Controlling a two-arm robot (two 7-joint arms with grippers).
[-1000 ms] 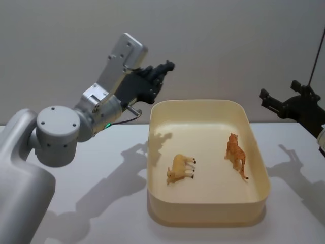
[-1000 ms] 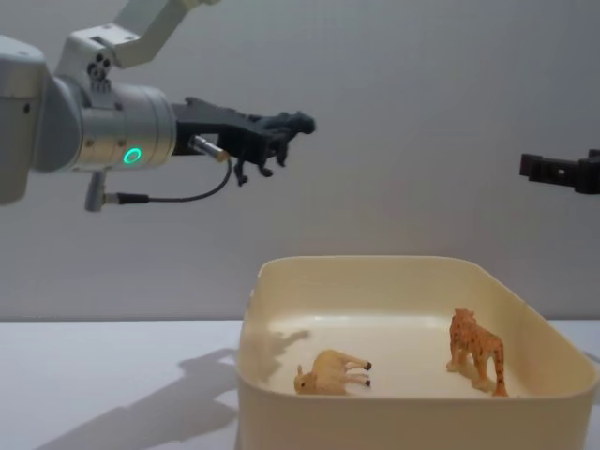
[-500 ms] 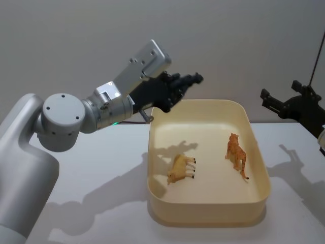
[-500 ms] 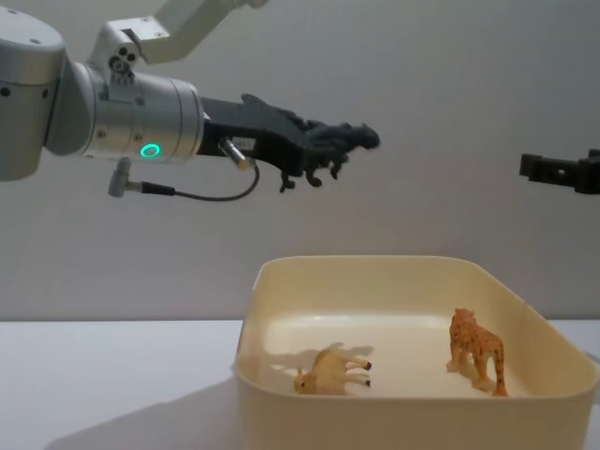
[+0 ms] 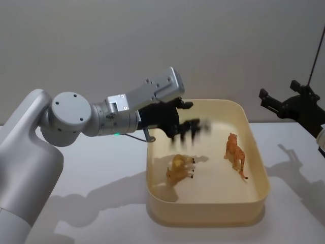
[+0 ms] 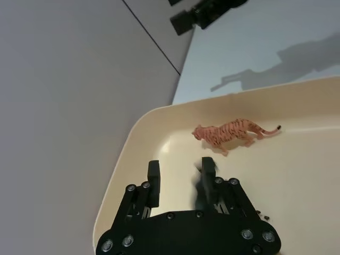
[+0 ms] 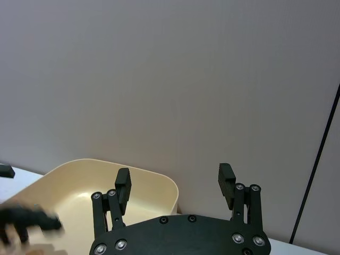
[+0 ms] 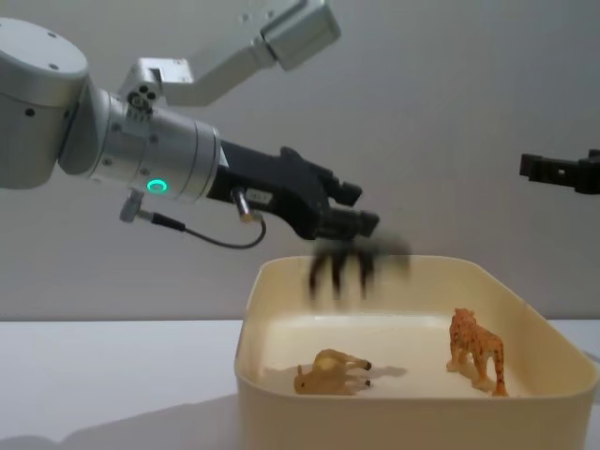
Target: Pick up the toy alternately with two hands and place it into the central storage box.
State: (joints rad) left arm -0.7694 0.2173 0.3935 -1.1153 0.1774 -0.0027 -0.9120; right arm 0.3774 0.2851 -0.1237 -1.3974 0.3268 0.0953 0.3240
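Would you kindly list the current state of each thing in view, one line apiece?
left gripper: open, above the box
dark toy: blurred, below the left gripper's fingers
storage box: upright on the table
tan toy: on its side
orange tiger: standing
right gripper: open, raised aside

the left end effector [image 8: 352, 211] moved over the storage box [image 8: 281, 281], releasing the dark toy [image 8: 352, 267].
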